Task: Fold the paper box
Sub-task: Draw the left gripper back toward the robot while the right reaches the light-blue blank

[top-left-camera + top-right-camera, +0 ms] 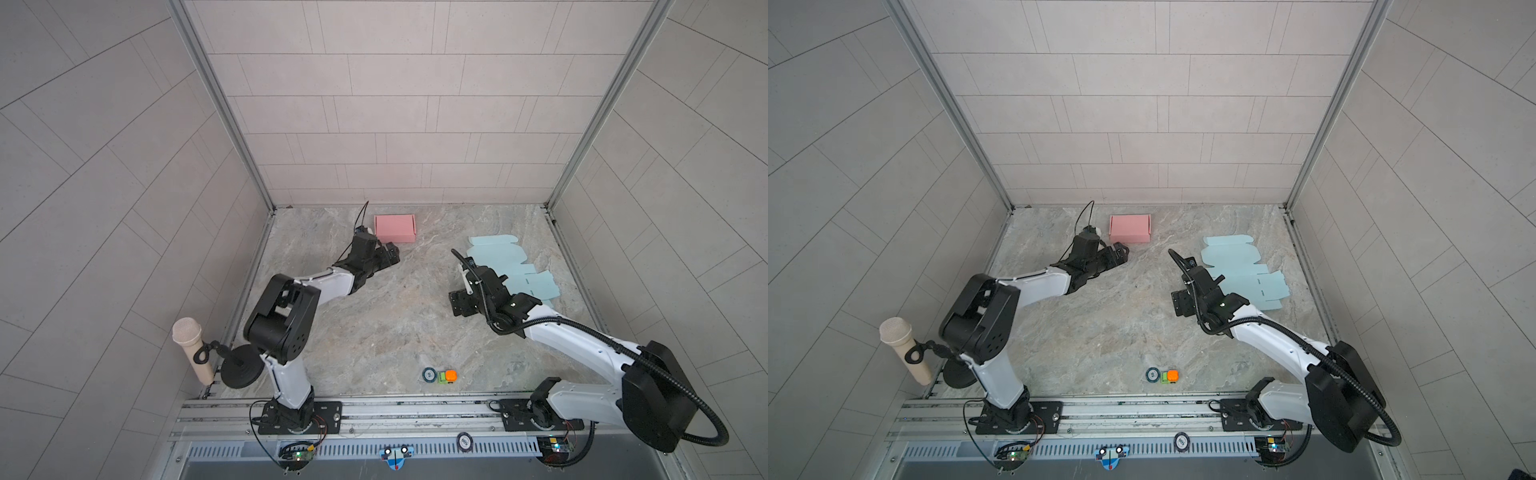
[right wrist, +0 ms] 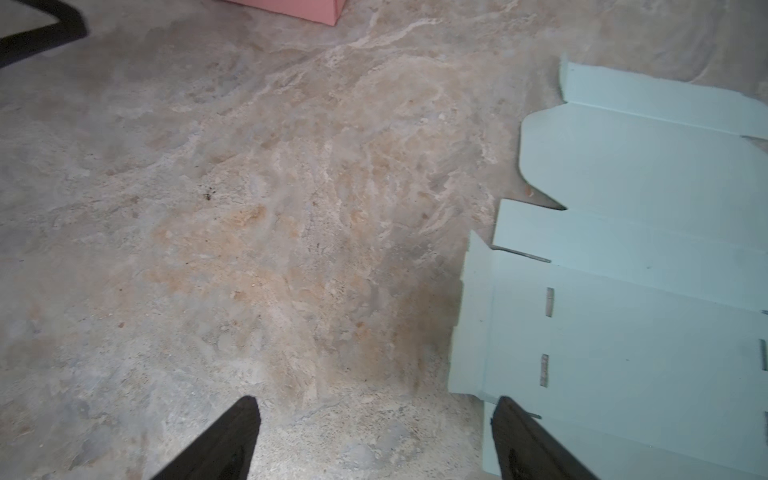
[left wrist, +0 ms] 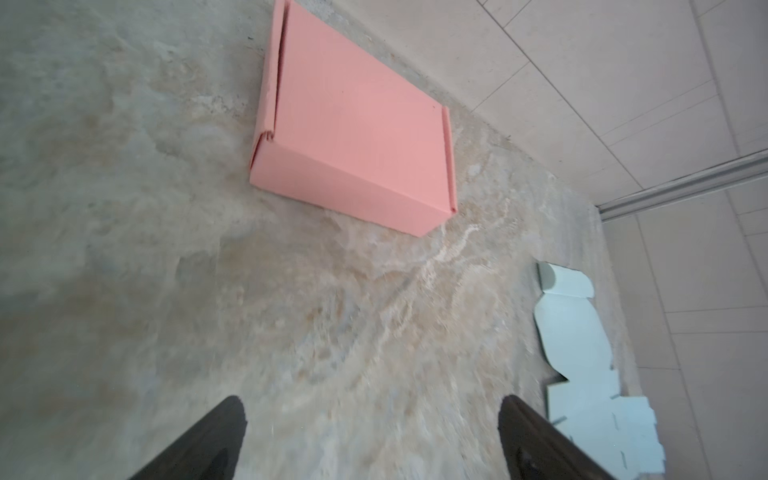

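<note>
Pink box point(image 1: 395, 228) is sitting folded, upper centre, with left fingers point(image 3: 208, 440) gaping empty just below. Right fingers point(image 2: 224, 440), open too, are hovering beside the flat blue blank point(image 1: 494, 257) at right, which probably needs grasping next.

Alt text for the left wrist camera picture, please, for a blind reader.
A closed pink paper box lies on a marbled table, ahead of the left arm's dark fingers, which stand wide apart and empty. A flat, unfolded light blue box blank lies to one side, near the wall.
</note>
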### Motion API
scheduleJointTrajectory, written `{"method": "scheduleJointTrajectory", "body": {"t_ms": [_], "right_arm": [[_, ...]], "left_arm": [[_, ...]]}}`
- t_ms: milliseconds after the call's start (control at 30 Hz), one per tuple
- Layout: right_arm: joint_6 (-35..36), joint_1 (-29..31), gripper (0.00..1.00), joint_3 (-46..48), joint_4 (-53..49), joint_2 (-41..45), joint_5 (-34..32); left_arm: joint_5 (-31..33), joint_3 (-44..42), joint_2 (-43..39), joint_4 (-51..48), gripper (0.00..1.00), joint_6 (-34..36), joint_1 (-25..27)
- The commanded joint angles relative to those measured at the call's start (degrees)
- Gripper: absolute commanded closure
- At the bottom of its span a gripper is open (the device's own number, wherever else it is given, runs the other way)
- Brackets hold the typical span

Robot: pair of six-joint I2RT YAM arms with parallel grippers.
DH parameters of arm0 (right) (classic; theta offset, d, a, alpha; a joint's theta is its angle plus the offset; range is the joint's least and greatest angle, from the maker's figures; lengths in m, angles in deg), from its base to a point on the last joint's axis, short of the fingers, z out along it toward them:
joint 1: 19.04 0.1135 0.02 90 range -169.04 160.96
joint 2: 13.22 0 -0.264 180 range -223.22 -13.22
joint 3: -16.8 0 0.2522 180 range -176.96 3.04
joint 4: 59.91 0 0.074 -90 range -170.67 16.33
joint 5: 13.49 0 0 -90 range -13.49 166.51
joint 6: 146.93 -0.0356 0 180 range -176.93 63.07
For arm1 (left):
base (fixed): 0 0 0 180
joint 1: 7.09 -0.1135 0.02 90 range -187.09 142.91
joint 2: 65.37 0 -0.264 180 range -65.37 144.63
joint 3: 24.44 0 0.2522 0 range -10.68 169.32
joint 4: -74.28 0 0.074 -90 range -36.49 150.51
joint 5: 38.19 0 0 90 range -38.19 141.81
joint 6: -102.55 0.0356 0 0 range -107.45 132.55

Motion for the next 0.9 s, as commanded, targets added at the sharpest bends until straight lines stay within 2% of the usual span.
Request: {"method": "scheduleJointTrajectory", "body": {"t_ms": [0, 200, 300, 533, 700, 867], "right_arm": [[-0.2, -1.9, 0.10, -4.1, -5.8, -2.2, -4.6], [2.9, -5.0, 0.10, -12.2, -14.7, -11.1, -8.7], [3.7, -6.5, 0.11, -14.4, -15.6, -15.1, -10.3], [4.2, -6.9, 0.18, -18.1, -15.2, -24.8, -7.3], [4.5, -6.9, 0.35, -19.5, -14.9, -28.6, -6.4], [4.4, -6.8, 0.65, -19.7, -14.9, -29.3, -6.7]], "left_arm": [[0.1, -7.4, -8.7, 3.8, 0.00, -0.1, 3.7], [5.8, -19.9, -23.4, 0.4, 0.00, 1.6, 13.2], [10.0, -23.4, -30.5, -2.8, 0.00, 2.8, 17.5], [14.6, -29.7, -44.4, -8.4, 0.00, 2.7, 20.2], [16.2, -33.8, -51.6, -10.4, 0.00, 1.8, 20.2], [17.8, -36.4, -56.3, -12.8, 0.00, 1.3, 20.3]]}}
